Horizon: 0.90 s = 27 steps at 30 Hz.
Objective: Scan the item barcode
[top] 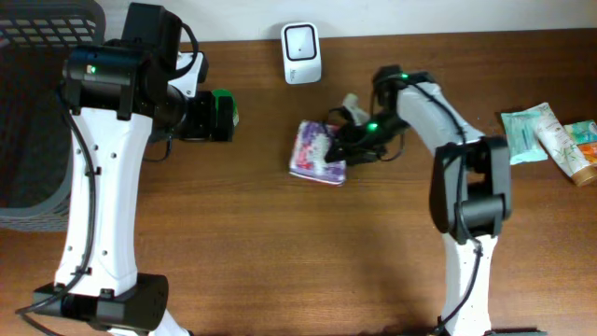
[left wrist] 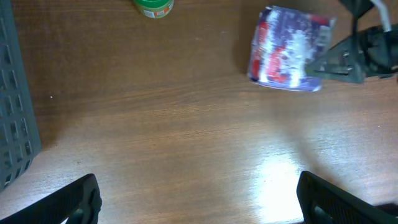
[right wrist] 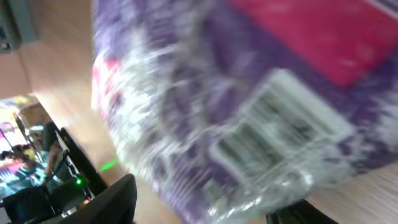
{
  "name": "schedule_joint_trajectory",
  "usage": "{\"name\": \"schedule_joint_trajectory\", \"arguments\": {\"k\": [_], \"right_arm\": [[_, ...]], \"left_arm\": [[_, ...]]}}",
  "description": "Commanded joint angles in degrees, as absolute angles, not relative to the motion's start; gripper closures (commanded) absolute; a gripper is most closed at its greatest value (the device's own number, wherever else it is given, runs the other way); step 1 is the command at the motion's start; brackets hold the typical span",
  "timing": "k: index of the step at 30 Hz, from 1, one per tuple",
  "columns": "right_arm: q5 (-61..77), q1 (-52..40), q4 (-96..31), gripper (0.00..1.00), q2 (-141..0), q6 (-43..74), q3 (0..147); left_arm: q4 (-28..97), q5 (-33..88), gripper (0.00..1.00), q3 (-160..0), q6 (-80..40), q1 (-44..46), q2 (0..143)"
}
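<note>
Provisionally listed by size. Surface (top: 280, 243): brown wood. Basket (top: 37, 112): grey, stood at the far left. Left end effector (left wrist: 198, 186): jaws spread wide, nothing held. Right end effector (top: 340, 145): set against the right edge of the purple packet (top: 315, 151), which lay mid-surface below the white scanner (top: 301, 53); a firm grip could not be confirmed. Barcode (right wrist: 273, 137): best gripped securely, then turned squarely toward the scanner and steadied.

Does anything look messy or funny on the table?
The purple packet lies crooked in the middle and looks all crinkly. Nothing looks spilled or broken.
</note>
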<state>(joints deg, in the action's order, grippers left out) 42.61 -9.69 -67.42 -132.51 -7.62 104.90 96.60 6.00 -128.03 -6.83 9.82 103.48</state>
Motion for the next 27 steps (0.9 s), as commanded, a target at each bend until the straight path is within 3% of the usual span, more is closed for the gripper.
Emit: {"name": "schedule_joint_trajectory", "arguments": {"k": [1,3,6,9,11,12,14,17,21,22,25,27], "right_arm": [[39.51,-11.14,-69.19,0.4,-131.63,-5.93,113.65],[33.52,-9.89,-77.23,0.4,-131.61,2.02,122.67],[34.09,-11.0,-83.37,0.36,-131.63,6.04,119.46],[33.8,-14.7,-68.86,0.37,-131.63,24.93,106.19],[33.8,-16.03,-62.28,0.37,-131.63,29.34,101.49],[33.74,-16.08,-60.27,0.4,-131.63,29.63,100.07],[28.75,-15.9,-59.35,0.62,-131.63,28.75,99.35],[23.73,-12.25,-64.77,0.62,-131.39,17.1,102.08],[23.14,-5.78,-81.93,0.67,-131.39,-15.31,123.76],[20.73,-5.43,-84.42,0.53,-131.39,-15.84,128.95],[22.76,-4.73,-90.0,0.48,-131.5,0.27,132.73],[27.24,-4.86,-90.15,0.37,-131.52,4.97,127.48]], "left_arm": [[96.55,6.17,0.01,-128.11,-5.93,9.96,102.63],[96.55,6.17,0.01,-128.11,-5.93,9.96,102.63],[96.55,6.17,0.01,-128.11,-5.93,9.96,102.63],[96.55,6.17,0.01,-128.11,-5.93,9.96,102.63],[96.55,6.17,0.01,-128.11,-5.93,9.96,102.63],[96.55,6.17,0.01,-128.11,-5.93,9.96,102.63],[96.55,6.17,0.01,-128.11,-5.93,9.96,102.63],[96.55,6.17,0.01,-128.11,-5.93,9.96,102.63],[96.55,6.17,0.01,-128.11,-5.93,9.96,102.63],[96.55,6.17,0.01,-128.11,-5.93,9.96,102.63],[96.55,6.17,0.01,-128.11,-5.93,9.96,102.63],[96.55,6.17,0.01,-128.11,-5.93,9.96,102.63]]}}
